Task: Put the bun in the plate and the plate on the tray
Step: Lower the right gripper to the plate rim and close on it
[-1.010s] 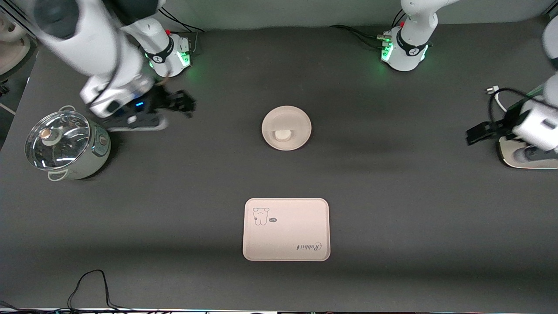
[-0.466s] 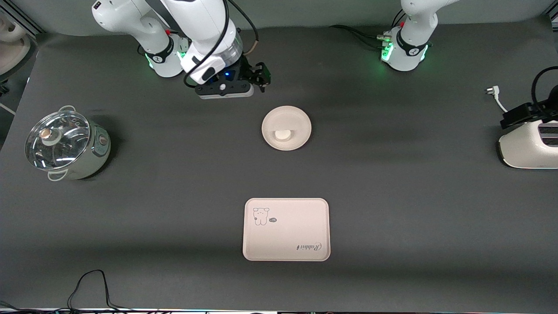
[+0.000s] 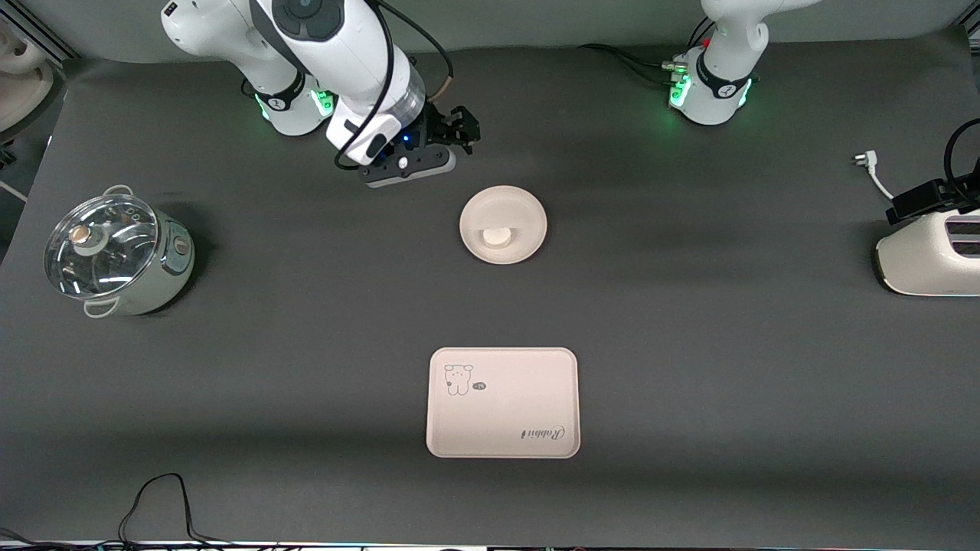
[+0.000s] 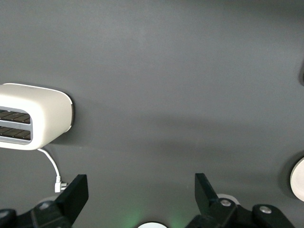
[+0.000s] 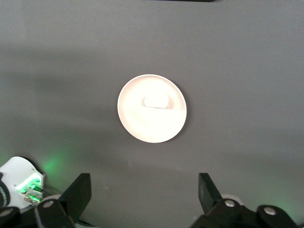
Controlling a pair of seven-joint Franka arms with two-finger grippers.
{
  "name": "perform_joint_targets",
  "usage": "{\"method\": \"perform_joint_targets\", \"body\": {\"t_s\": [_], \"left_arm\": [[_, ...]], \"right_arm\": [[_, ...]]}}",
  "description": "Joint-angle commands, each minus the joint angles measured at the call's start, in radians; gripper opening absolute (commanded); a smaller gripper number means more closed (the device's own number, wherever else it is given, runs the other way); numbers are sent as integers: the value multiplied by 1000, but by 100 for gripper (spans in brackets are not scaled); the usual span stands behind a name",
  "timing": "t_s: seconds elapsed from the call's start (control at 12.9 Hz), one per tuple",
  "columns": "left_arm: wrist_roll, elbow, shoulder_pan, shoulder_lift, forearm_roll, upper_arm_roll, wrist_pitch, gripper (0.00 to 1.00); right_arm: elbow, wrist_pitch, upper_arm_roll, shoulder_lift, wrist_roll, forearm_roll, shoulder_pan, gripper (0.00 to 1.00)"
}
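bun (image 3: 495, 237) lay in your plate (image 3: 503, 207) | tray (image 3: 502, 428) at plate's 6 o'clock, apart | right gripper (image 3: 458, 128) spread wide, empty, over table at plate's 11 | left gripper (image 4: 137, 190) spread wide near toaster (image 3: 929, 256)

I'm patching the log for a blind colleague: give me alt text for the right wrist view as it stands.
Looking down on dark table, a round cream plate sits in mid-frame with the small off-white bun lying in it near the middle. The right gripper is above the table short of the plate, its two black fingers spread wide and empty, with a green-lit robot base at the frame's corner.
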Motion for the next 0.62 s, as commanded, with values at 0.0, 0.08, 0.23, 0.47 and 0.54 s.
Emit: {"method": "perform_joint_targets", "body": {"t_s": [0.0, 0.08, 0.23, 0.47, 0.54], "left_arm": [[25, -14, -9, -14, -9, 14, 0, 100], [37, -14, -6, -13, -5, 14, 5, 100], [45, -16, 8, -13, -5, 14, 8, 100], [43, -16, 9, -10, -5, 14, 9, 100], [45, -16, 9, -8, -5, 14, 11, 100]], "right_arm": [[-157, 143, -6, -43, -45, 23, -1, 100], [-202, 195, -6, -46, -43, 22, 2, 100], [-294, 313, -6, -47, -40, 20, 4, 100], [-467, 578, -4, -25, -40, 20, 12, 100], [-505, 649, -1, -7, -40, 20, 19, 100]]}}
